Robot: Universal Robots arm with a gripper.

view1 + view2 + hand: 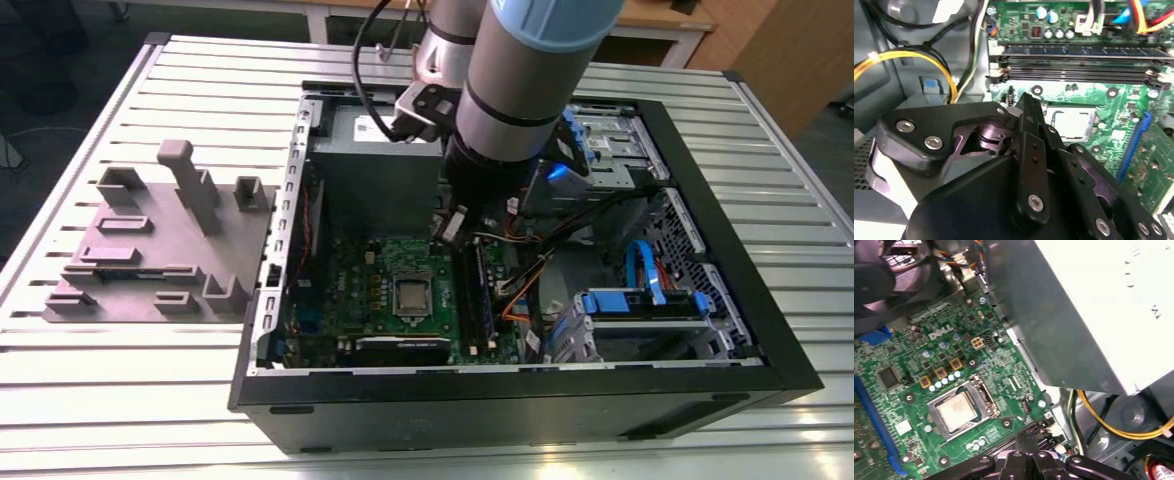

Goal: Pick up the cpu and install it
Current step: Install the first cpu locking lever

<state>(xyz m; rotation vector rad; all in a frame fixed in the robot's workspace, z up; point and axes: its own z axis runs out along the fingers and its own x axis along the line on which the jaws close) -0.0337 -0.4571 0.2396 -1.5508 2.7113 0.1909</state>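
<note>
The gripper (1026, 102) hangs inside the open computer case (747, 350). Its black fingers (1029, 120) look pressed together into one thin tip, with nothing held between them. In the exterior view that tip (454, 228) points down at the green board (354, 290), just below the big grey power supply (374, 175).

The cpu (957, 410) is the small silvery square. It already sits flat in its socket (985, 396) in the middle of the board. I can see it in the exterior view (411, 294) and in the second wrist view (1074, 124) too. It does not look lifted or tipped.

From the finger tip, the cpu lies a little farther along the board, toward the front wall of the case in the exterior view, and lower down. The tip is near it but not touching it. The cpu is square, so it has no long side to line up with.

Just beside the socket run the long dark memory slots (1079, 60). Yellow wires (1114, 427) loop near the power supply. On the table, close beside the case, stands a grey holder block (160, 250).
</note>
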